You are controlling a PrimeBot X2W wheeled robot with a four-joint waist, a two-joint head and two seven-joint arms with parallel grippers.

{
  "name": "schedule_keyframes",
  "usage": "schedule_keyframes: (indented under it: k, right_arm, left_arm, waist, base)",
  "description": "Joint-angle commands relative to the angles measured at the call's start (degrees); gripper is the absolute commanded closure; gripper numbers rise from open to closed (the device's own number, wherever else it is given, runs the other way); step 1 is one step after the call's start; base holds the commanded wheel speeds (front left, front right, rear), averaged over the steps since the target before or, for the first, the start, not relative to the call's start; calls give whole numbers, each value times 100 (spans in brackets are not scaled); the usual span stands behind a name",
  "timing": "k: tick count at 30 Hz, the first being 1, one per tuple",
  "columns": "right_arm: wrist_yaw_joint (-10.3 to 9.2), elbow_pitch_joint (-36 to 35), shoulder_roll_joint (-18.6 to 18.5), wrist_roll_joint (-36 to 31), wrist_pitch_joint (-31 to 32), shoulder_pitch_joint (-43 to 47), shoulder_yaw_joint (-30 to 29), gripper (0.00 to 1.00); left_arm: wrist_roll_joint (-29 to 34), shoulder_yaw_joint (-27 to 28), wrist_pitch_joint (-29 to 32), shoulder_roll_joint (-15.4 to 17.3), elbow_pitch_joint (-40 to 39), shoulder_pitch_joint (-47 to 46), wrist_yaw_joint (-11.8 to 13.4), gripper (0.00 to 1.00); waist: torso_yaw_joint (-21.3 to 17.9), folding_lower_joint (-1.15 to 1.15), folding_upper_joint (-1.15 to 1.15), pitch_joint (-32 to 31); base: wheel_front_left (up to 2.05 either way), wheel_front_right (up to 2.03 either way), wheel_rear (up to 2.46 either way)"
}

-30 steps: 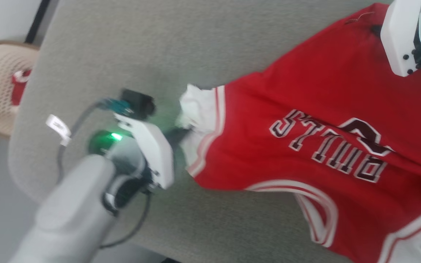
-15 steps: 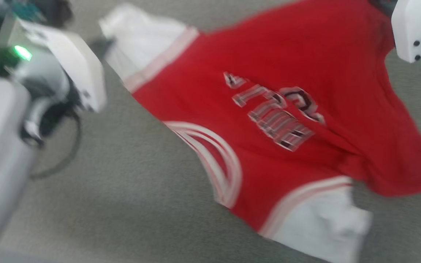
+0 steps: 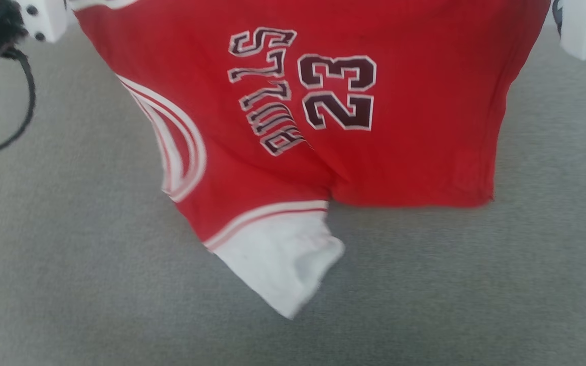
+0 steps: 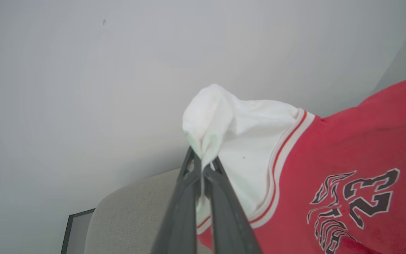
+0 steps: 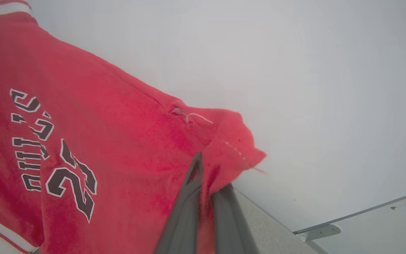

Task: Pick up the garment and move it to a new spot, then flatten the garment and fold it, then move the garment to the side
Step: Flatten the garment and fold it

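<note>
In the head view the shirt (image 3: pixel 425 152) hangs spread from 12 o'clock over the grey surface (image 3: pixel 69 264), its free white sleeve (image 3: pixel 277 259) drooping toward 6 o'clock. In the left wrist view the left gripper (image 4: pixel 203 168), rising from 6 o'clock, is pinched tight on the other white sleeve (image 4: pixel 224 123). In the right wrist view the right gripper (image 5: pixel 208 180), also from 6 o'clock, is clamped on a red corner (image 5: pixel 234 141).

the head camera looks steeply down, close above the shirt (image 3: pixel 425 152) and grey surface (image 3: pixel 69 279). each wrist camera looks along its own pincer toward a pale wall (image 4: pixel 83 70), very near the cloth: the left pincer (image 4: pixel 203 164) at the white sleeve (image 4: pixel 248 141), the right pincer (image 5: pixel 208 176) at a red corner (image 5: pixel 238 141). all three share the number 23 (image 3: pixel 338 91).
</note>
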Motion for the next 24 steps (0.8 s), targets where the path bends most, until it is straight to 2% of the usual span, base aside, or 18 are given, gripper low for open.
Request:
schedule_keyframes:
  k: [1, 7, 10, 14, 18, 20, 21, 22, 24]
  right_arm:
    - [-2, -32, -6, -64, -44, -45, -62, 100]
    - [-2, 87, 127, -278, -145, -47, -466, 100]
    - [-2, 343, 319, -549, -276, -103, -692, 100]
    - [-2, 802, 673, -943, -584, -279, -957, 100]
    - [-2, 1368, 1013, -1544, -1178, -643, -1241, 100]
    - [-2, 1836, 1242, -2149, -1828, -1014, -1480, 100]
    - [-2, 2002, 1328, -2375, -2023, -1114, -1554, 100]
    - [-2, 2002, 1328, -2375, -2023, -1114, -1554, 100]
    - [-2, 2314, 1474, -2807, -2484, -1353, -1741, 100]
  left_arm:
    - [31, -9, 28, 38, 36, -122, -34, 100]
    - [235, -115, 12, -36, 346, -560, -81, 100]
    - [395, -126, -285, -104, 568, -817, -133, 100]
    - [744, -146, -1047, -217, 915, -1260, -242, 100]
    - [1117, -160, -1954, -371, 1384, -1882, -297, 100]
    - [1431, -156, -2713, -493, 1778, -2386, -249, 100]
    - [1507, -140, -2980, -537, 1915, -2554, -188, 100]
    - [1507, -140, -2980, -537, 1915, -2554, -188, 100]
    - [1755, -156, -3612, -602, 2121, -2882, -112, 100]
  waist:
    - [-165, 0, 0, -169]
    - [-353, 0, 0, -286]
    - [-434, 0, 0, -195]
    - [-499, 0, 0, 95]
    - [-521, 0, 0, 510]
    - [-508, 0, 0, 804]
    - [-500, 0, 0, 885]
    - [-500, 0, 0, 885]
    - [-482, 0, 0, 1032]
  base:
    - [0, 0, 0]
    - [0, 0, 0]
    - [0, 0, 0]
    - [0, 0, 0]
    - [0, 0, 0]
    - [0, 0, 0]
    - [0, 0, 0]
    - [0, 0, 0]
    - [0, 0, 0]
